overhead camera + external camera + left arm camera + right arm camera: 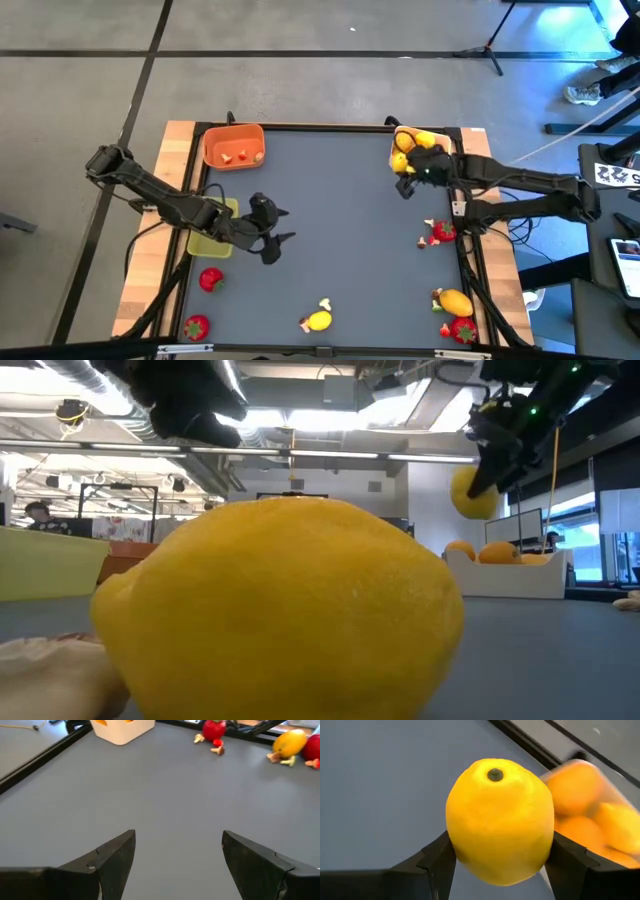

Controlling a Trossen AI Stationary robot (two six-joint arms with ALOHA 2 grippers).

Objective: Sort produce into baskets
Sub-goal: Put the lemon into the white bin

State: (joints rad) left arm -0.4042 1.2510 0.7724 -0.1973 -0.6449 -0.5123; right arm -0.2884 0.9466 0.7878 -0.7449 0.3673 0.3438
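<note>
My right gripper (403,172) is shut on a yellow lemon (497,820), held in the air beside the white basket (397,150) at the far right. That basket (510,575) holds orange and yellow citrus fruits. My left gripper (279,228) is open and empty above the table's middle left, and its wrist view shows bare table between the fingers (112,860). The orange basket (234,145) stands at the far left. The yellow-green basket (212,240) lies partly under my left arm. My right gripper pinches the lemon's two opposite sides (455,845) between its two fingers, with the lemon's stem end (494,774) pointing away from the wrist. In the low view the lemon (474,495) hangs below the fingers, lifted clear of the table, next to the white basket.
Loose produce lies on the table: two red strawberries (211,279) (197,325) at the near left, a lemon (318,320) at the near middle, a strawberry with pale bits (442,232) at the right, and a lemon (455,300) and strawberry (462,330) at the near right.
</note>
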